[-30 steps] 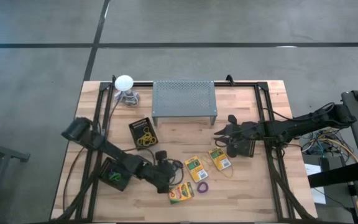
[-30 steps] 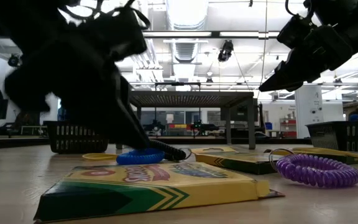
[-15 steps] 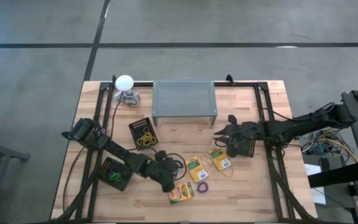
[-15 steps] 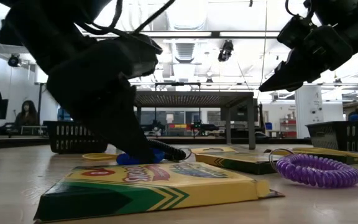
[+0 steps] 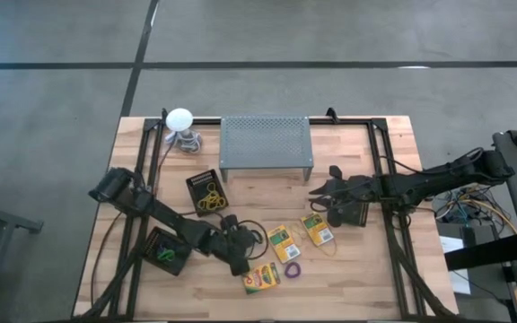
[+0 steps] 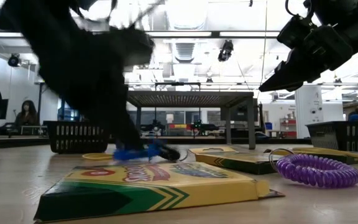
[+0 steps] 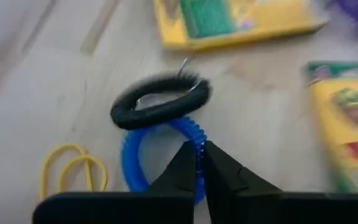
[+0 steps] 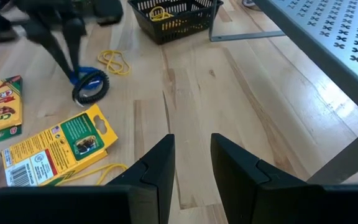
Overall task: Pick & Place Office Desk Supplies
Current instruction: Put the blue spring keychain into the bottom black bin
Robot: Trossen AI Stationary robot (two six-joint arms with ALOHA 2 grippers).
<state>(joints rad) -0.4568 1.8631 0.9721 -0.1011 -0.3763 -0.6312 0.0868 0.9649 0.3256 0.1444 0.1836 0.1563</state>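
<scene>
My left gripper [image 7: 199, 149] is shut on a blue coil loop [image 7: 132, 163] at the table's near middle, and it also shows in the high view [image 5: 239, 254]. A black loop [image 7: 160, 102] lies against the blue loop's far side. Yellow rubber bands [image 7: 73, 169] lie flat beside them. Three crayon boxes [image 5: 282, 242] [image 5: 317, 230] [image 5: 263, 278] and a purple loop [image 5: 292, 269] lie flat to the right. My right gripper [image 5: 317, 199] hangs open above the table, right of centre, with nothing between its fingers [image 8: 160, 158]. My left gripper pinches the blue loop's rim [image 7: 196, 138] between its two fingers, on the side nearest the gripper. The fingers slant down from the table's left and lie across the coil. The loop's far side touches the black loop. Whether the loop is clear of the table I cannot tell.
A grey perforated stand [image 5: 266, 146] and a white ball-topped object [image 5: 179, 119] stand at the back. One black basket [image 5: 206, 190] holds yellow rubber bands, and another [image 5: 165, 251] sits beside the left arm. Black frame rails [image 5: 393, 242] run along both sides of the table.
My left gripper has rolled about its own axis and taken hold of the blue loop's rim. The loop, flat on the table a second ago, now shows blurred and slightly shifted in the low view.
</scene>
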